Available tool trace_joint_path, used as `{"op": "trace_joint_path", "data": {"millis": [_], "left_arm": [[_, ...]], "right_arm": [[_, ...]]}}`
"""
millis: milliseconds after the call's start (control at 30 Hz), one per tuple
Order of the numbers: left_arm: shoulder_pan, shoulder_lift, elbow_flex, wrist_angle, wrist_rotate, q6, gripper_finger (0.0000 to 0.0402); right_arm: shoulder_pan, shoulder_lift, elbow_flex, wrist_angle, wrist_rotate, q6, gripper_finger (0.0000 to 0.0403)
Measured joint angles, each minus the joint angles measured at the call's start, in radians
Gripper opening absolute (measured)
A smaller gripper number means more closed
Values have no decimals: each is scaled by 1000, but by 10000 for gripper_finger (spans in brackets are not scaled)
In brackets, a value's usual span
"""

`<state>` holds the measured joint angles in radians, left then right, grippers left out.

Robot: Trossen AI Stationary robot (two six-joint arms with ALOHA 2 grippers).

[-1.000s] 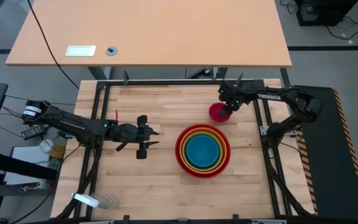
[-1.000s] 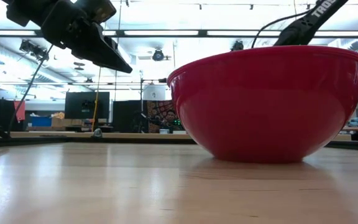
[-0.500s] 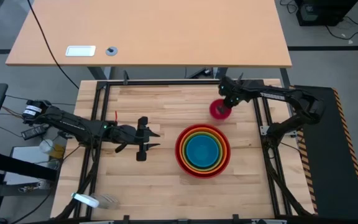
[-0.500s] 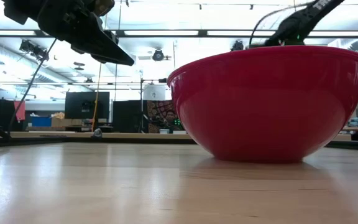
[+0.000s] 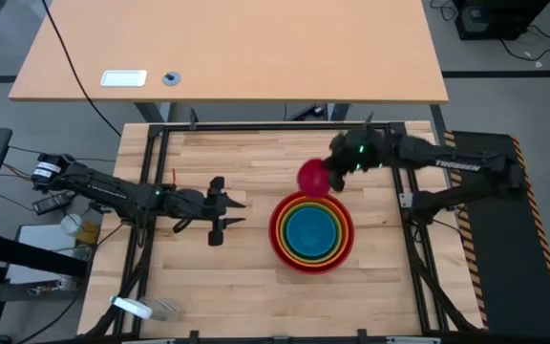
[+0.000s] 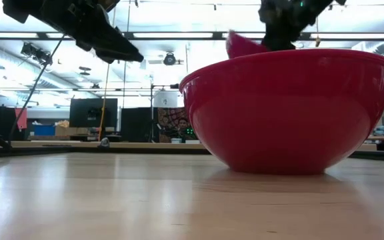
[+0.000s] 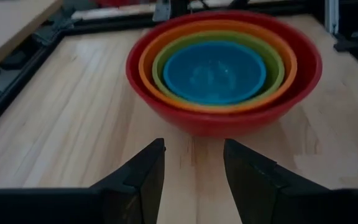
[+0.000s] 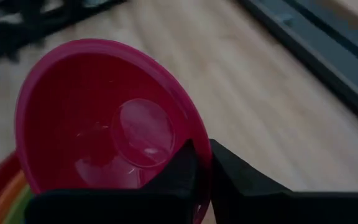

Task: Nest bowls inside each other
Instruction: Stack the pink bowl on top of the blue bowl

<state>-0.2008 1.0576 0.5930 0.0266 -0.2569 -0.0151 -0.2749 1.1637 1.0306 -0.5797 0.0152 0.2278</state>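
A red bowl (image 5: pixel 280 250) stands on the table with orange, lime green and blue bowls (image 7: pixel 215 70) nested inside it. My right gripper (image 5: pixel 335 174) is shut on the small magenta-pink bowl (image 5: pixel 312 178). It holds that bowl in the air just beyond the stack's far rim. In the low view the small bowl (image 6: pixel 244 45) shows above the red bowl's rim (image 6: pixel 285 57). My left gripper (image 5: pixel 241 212) hovers open to the left of the stack and points at it, with nothing between its fingers (image 7: pixel 143 177). My right gripper holds the magenta-pink bowl by its rim (image 8: pixel 190 132), on the side nearest the wrist. One finger (image 8: pixel 178 169) is inside the bowl and the other (image 8: pixel 238 180) outside the wall. The fingers slant down from the table's right. The bowl is lifted clear and tipped.
Black frame rails (image 5: pixel 151 191) run along the table's left, right and far edges. A bare stretch of wooden top (image 5: pixel 227 277) lies between the left gripper and the near edge. A second, lighter table (image 5: pixel 237 48) stands behind.
My right gripper has taken hold of the magenta-pink bowl at the far right of the table. It has lifted the bowl clear and carried it left toward the stack, turning as it went. The bowl, flat on the table before, is now tipped in the air.
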Motion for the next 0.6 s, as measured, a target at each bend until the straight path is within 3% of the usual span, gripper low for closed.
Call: {"op": "trace_joint_path", "data": {"millis": [100, 300, 600], "left_arm": [[0, 2, 0, 26, 0, 6, 167], [-5, -1, 0, 25, 3, 4, 167], [-29, -1, 0, 13, 12, -1, 167]], "right_arm": [[129, 65, 0, 24, 71, 38, 37], [315, 256, -1, 26, 94, 94, 39], [392, 444, -1, 16, 147, 140, 53]]}}
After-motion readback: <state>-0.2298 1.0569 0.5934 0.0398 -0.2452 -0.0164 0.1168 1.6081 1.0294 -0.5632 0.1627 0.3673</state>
